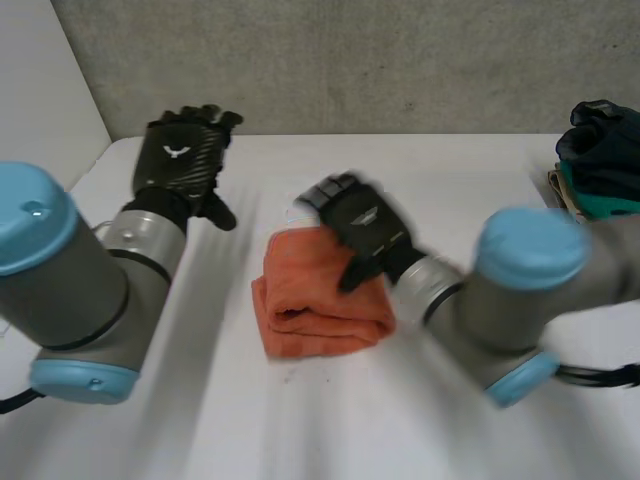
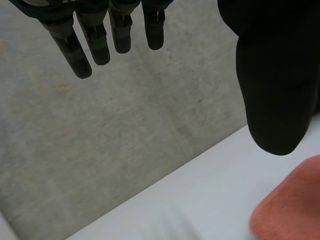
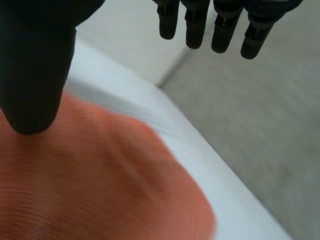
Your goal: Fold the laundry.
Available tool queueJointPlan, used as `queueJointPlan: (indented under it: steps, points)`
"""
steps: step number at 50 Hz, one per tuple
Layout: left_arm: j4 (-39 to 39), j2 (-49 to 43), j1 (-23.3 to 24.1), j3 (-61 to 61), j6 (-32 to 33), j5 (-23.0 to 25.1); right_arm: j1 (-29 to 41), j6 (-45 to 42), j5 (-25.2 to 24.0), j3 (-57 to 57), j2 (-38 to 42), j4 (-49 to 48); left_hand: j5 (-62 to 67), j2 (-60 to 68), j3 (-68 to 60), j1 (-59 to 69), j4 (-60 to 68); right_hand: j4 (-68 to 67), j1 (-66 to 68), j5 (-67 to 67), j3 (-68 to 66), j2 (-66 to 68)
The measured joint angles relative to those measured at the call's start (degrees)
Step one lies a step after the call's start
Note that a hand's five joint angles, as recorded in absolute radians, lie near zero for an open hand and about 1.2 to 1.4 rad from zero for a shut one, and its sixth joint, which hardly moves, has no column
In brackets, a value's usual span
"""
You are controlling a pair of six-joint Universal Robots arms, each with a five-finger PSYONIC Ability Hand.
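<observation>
We counted one folded orange cloth (image 1: 320, 295) in the middle of the white table (image 1: 300, 420), the right hand (image 1: 365, 225) straight-fingered over its far part, the left hand (image 1: 180, 160) relaxed well apart, both grasping nothing, and one dark clothes pile (image 1: 605, 160) cut off at the table's right edge.

You have one folded orange towel (image 1: 320, 295), one heap of dark and teal clothes (image 1: 603, 160) and one white table (image 1: 300, 420). You also have two black hands: the left hand (image 1: 180, 160) and the right hand (image 1: 362, 225).
</observation>
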State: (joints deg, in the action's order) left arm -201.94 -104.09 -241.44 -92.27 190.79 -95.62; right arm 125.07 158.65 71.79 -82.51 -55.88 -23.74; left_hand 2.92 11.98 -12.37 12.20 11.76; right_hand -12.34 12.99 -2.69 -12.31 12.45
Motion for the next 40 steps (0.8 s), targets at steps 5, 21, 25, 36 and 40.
queueJointPlan:
  steps: [5,21,25,36,40]
  points:
    - [1.09,-5.58,4.53,5.19,-0.89,0.2,-9.08,17.36,-0.41,0.38,-6.28,8.2,0.0,0.0,0.0,0.0,0.0,0.0,0.0,0.0,0.0,0.0]
    - [13.52,-25.93,10.33,20.92,-1.98,-1.78,-12.21,21.25,-3.79,17.72,7.18,28.95,0.0,0.0,0.0,0.0,0.0,0.0,0.0,0.0,0.0,0.0]
    - [17.83,-27.61,9.91,21.35,-0.26,-5.57,-10.41,19.93,-6.31,21.02,11.62,30.41,0.0,0.0,0.0,0.0,0.0,0.0,0.0,0.0,0.0,0.0]
    - [24.04,-25.81,10.36,17.82,2.64,-9.16,-8.3,6.71,-2.1,22.3,15.17,33.37,0.01,0.0,0.0,0.0,0.02,0.0,0.0,0.02,0.0,-0.44]
    - [24.26,-22.84,10.25,17.74,3.32,-8.76,-7.23,0.31,2.68,21.22,12.3,33.08,0.0,0.0,0.0,0.0,0.04,0.0,0.0,0.01,0.0,-0.45]
